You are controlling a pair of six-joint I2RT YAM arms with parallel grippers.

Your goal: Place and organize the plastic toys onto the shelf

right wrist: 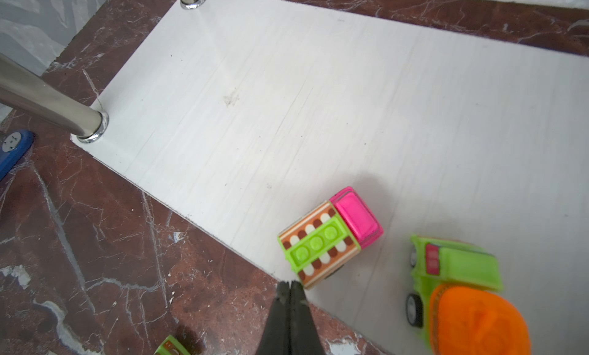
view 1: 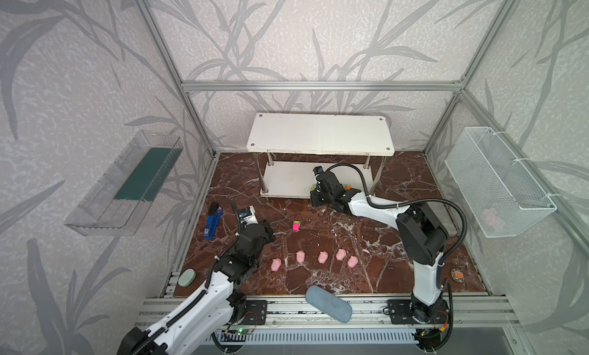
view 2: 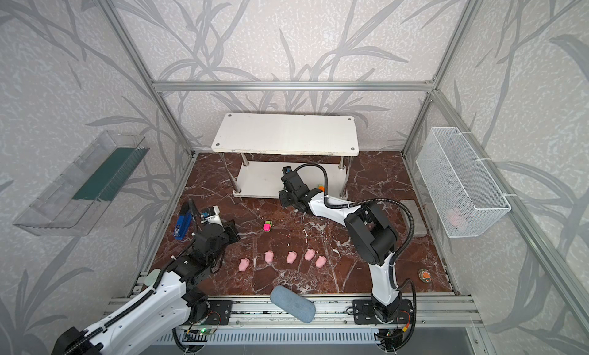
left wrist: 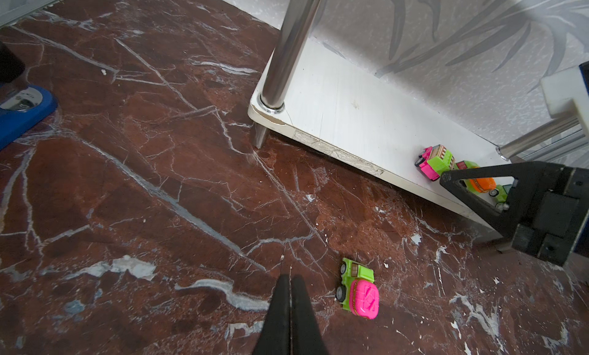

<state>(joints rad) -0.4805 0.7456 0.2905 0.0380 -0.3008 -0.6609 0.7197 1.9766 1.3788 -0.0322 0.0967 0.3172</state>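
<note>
Okay, right end effector (right wrist: 289, 285): jaws pressed together, nothing between them. It sits low at the front edge of the shelf's lower board (right wrist: 287, 98), tips just beside the rear corner of the pink-and-green truck (right wrist: 331, 238); whether they touch, you can't tell. Shut tips at a corner read as a nudge to square it up, not a pick: the truck lies skewed, close to the edge.

The orange-and-green car (right wrist: 462, 293) is parked just beside it, and a third, green car (left wrist: 502, 194) peeks out behind that end effector. So the cars are grouped at the right end of the lower board, likely one tier per toy kind.

Left end effector (left wrist: 289, 278): jaws also together, empty, hanging over the tabletop (view 1: 382, 242) near the loose pink-and-green car (left wrist: 358, 288), which stands on its wheels, one side facing the fingers. You'll have to open before taking it.

Further out, five pigs (view 1: 323, 257) stand in a rough row on the tabletop, well apart from the shelf (view 1: 318, 133). Its top board is bare, probably meant for them. The blue stapler (view 1: 212, 224) isn't yours; leave it.
</note>
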